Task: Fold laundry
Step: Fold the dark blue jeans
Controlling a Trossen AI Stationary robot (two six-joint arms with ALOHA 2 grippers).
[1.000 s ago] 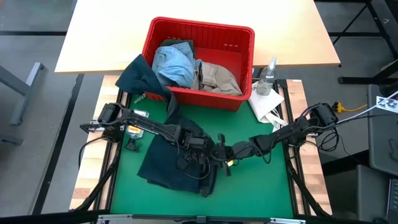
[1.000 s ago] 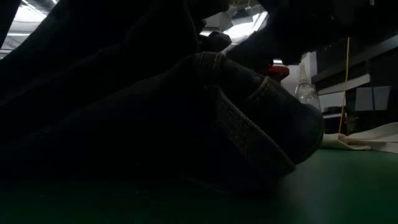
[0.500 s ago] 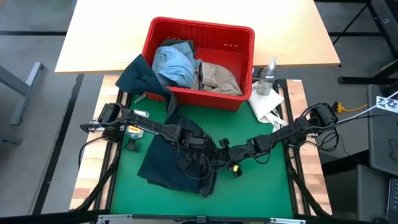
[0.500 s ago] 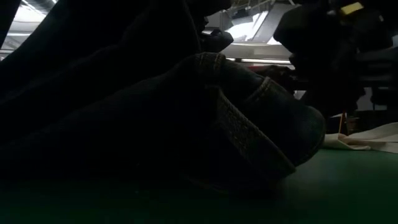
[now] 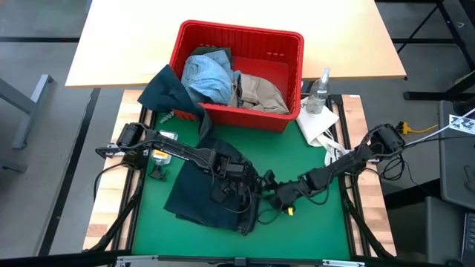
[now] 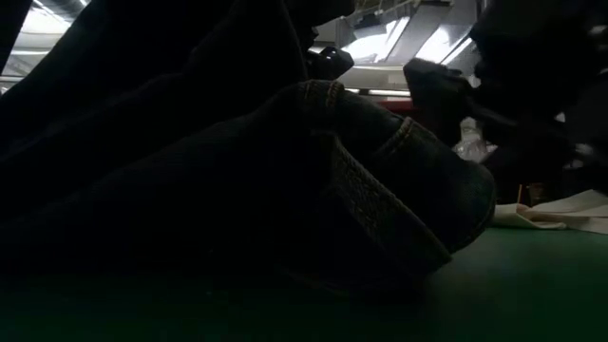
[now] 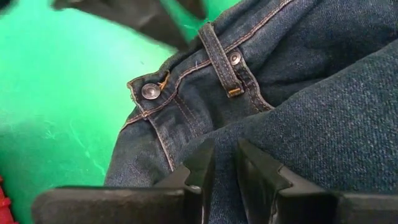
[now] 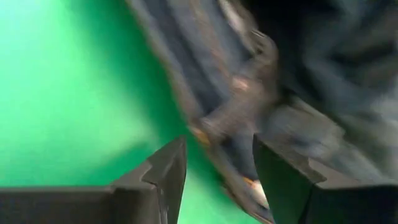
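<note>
Now lower on the mat — right end effector [image 5: 269, 199] spread, left end effector [image 7: 225, 163] still pinching jeans [image 5: 200, 194].

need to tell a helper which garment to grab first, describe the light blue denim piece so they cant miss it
Start at the red plastic basket at the table's far edge, beyond the green mat. The light blue denim lies bunched in the basket's left half. It is the palest, bluest piece, with the beige khaki piece to its right and the dark blue jeans draped over the basket's left front corner.
</note>
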